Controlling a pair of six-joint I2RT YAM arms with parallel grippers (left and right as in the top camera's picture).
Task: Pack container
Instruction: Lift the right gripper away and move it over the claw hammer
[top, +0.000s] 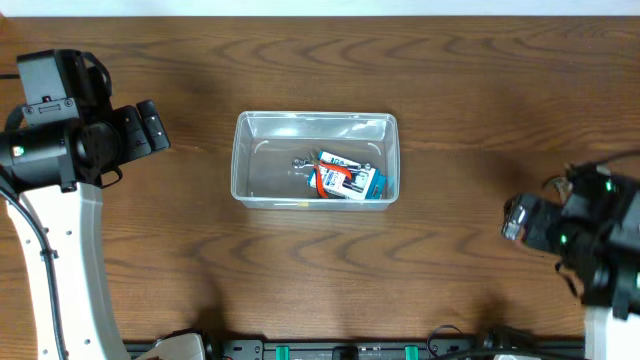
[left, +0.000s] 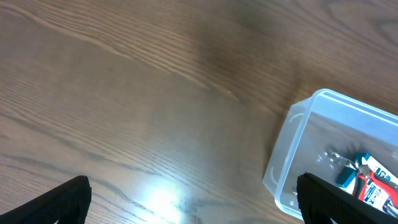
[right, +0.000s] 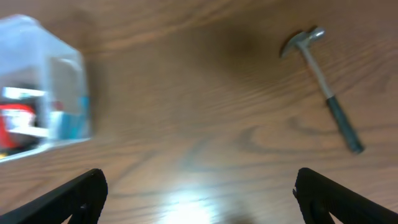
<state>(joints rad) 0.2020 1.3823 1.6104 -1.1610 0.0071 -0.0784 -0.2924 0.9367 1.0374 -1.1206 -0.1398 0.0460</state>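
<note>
Off to the left of the container (top: 240, 160), the left gripper (left: 193, 186) hangs over the wood with its fingers spread wide and nothing between them. Its wrist camera sees only the two dark fingertips at the bottom corners, with a corner of the container beyond the right-hand one. On the other side of the container, the right gripper (right: 200, 180) is spread just as wide and is also empty, well clear of the container's wall.

The container sits near the middle of the table (top: 450, 80), long sides running left to right, apart from both arms. Inside it, toward the right end, lies a small heap of things (top: 345, 178) in red, white and teal with a glint of bright metal. I cannot make out what each one is.

Well apart from the container, on its right-arm side, a hammer (right: 320, 81) with a metal head and dark grip lies flat on the table. Only the right wrist camera shows it whole.
</note>
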